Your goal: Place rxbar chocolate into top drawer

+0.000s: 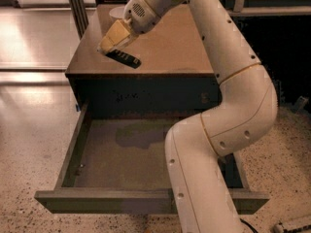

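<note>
My gripper (pixel 110 46), with yellowish fingers, is over the front left part of the brown cabinet top (pixel 165 47). It is shut on one end of the rxbar chocolate (pixel 124 58), a flat black bar with white marks that hangs tilted just above the top near its front edge. The top drawer (pixel 107 201) is pulled wide open below, and its grey-brown bottom (pixel 131 154) shows. My white arm covers the drawer's right part.
A white bowl (pixel 118 11) sits at the back of the cabinet top, partly behind my wrist. Metal posts (pixel 75 8) stand behind the cabinet at the left. Speckled floor (pixel 29 144) lies around the drawer.
</note>
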### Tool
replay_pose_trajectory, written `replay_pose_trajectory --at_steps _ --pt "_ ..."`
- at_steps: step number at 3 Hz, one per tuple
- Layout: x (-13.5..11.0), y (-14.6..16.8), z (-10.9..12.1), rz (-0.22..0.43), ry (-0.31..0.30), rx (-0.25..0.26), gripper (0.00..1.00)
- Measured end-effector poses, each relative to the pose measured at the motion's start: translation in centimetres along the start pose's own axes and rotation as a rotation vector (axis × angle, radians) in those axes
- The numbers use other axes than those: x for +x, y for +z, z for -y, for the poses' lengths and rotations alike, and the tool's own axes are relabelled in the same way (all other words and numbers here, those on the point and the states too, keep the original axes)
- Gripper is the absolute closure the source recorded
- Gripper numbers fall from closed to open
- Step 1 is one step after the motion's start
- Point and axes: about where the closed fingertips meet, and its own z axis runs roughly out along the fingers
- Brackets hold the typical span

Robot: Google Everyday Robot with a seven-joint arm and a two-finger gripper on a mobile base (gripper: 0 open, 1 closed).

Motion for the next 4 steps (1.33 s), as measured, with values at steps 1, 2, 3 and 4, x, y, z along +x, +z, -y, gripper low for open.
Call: replay_pose_trajectory --at_steps 1,2,3,4 --pt "-1.52 0.55 0.32 0.055 0.093 -0.015 1.00" --pt "-1.52 0.55 0.32 0.055 0.093 -0.015 1.00" --pt "-1.53 0.55 0.32 0.055 0.093 -0.015 0.85" --pt "-1.53 0.55 0.32 0.055 0.093 -0.015 0.61"
